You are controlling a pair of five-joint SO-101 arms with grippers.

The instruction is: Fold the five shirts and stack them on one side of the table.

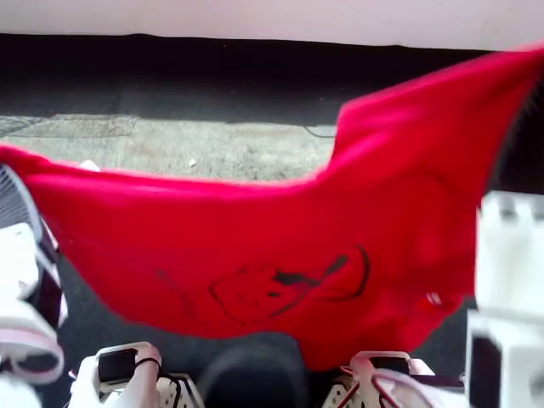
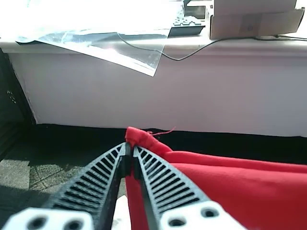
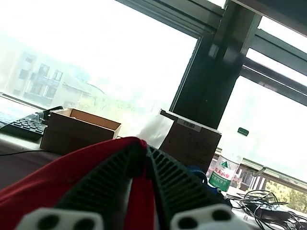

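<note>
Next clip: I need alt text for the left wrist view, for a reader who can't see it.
The left tool is shut on a corner of a red shirt, whose cloth stretches away from it. Behind stands a white ledge carrying a clear plastic sheet and a cardboard box.

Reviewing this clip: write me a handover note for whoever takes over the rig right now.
Left gripper: jaws shut on a corner of the red shirt.
Right gripper: jaws shut on another edge of the same shirt.
Shirt: held up in the air, spread between both grippers, one end higher than the other.
Done: this shirt is lifted and spread, not yet folded.
Left: lay it down, fold it, stack it to one side. How many of the five are finished cannot be told from here.
</note>
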